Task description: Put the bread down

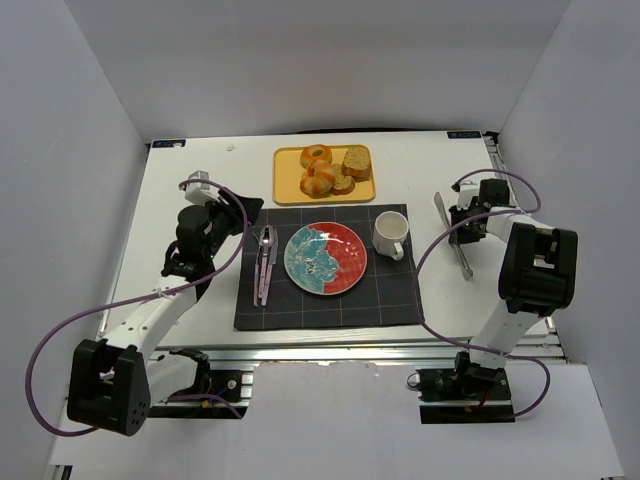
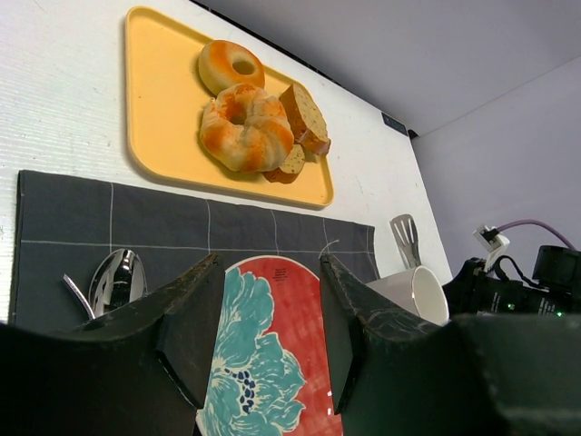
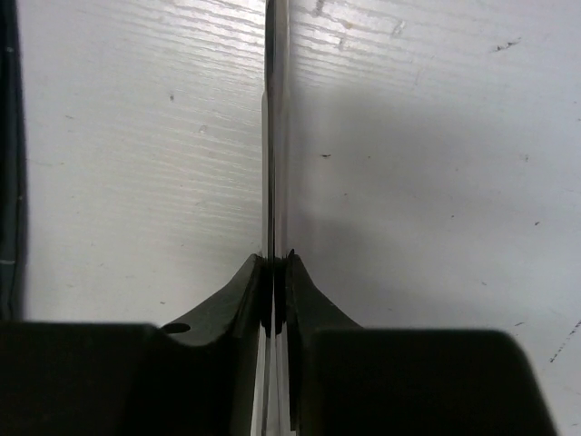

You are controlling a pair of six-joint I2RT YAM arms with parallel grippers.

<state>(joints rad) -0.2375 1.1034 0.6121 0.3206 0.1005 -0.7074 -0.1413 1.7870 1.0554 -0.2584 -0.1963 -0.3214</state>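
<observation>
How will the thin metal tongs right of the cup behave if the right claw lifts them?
The tongs look thin and metallic, so probably stiff, light and not fragile. The right claw is shut on a narrow, smooth strip of them, so they may slip or swivel. Much of their length extends beyond the jaws, so one end might dip.

Matt cloth placemat [image 1: 390, 290]; glossy plate [image 1: 345, 250] (probably ceramic); bright metal tongs [image 3: 275, 109]; smooth plastic-looking tray [image 2: 163, 100]; striped bun [image 2: 245, 127] faintly shiny.

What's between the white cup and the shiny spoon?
A round red-and-teal flowered plate sits between the white cup and the silver spoon, on the dark placemat. The top view shows it.
</observation>
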